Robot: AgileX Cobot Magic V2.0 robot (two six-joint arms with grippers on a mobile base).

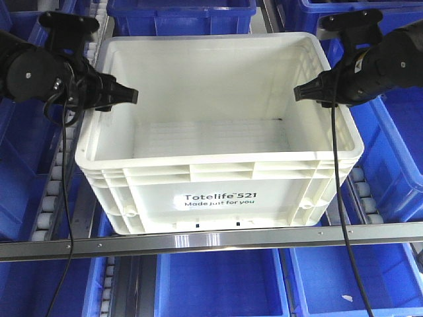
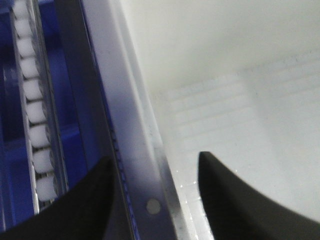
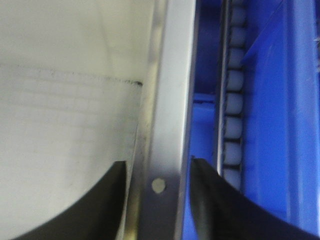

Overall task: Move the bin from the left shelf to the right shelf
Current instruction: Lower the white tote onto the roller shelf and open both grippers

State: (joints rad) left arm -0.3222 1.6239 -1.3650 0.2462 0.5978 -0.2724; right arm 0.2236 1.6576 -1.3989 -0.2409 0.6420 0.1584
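The left gripper [image 1: 125, 96] and right gripper [image 1: 303, 92] show as large black bodies in the front view, and both arms run out of the picture at its edges. In each wrist view the two fingers are cut off by the lower border and blurred. The bin [image 1: 218, 158] fills the middle of the front view, resting on the roller tracks [image 1: 53, 191], with blue bins [image 1: 396, 165] around it on every side and a metal rail [image 1: 211, 239] crossing just below its printed front. Its bottom front edge is in view just above that rail.

The bin's left rim [image 2: 135, 125] runs up between the left fingers [image 2: 235, 200], which stand apart on either side of it. The bin's right rim [image 3: 167, 100] likewise passes between the spread right fingers [image 3: 95, 210]. Whether the pads touch the rim cannot be told.
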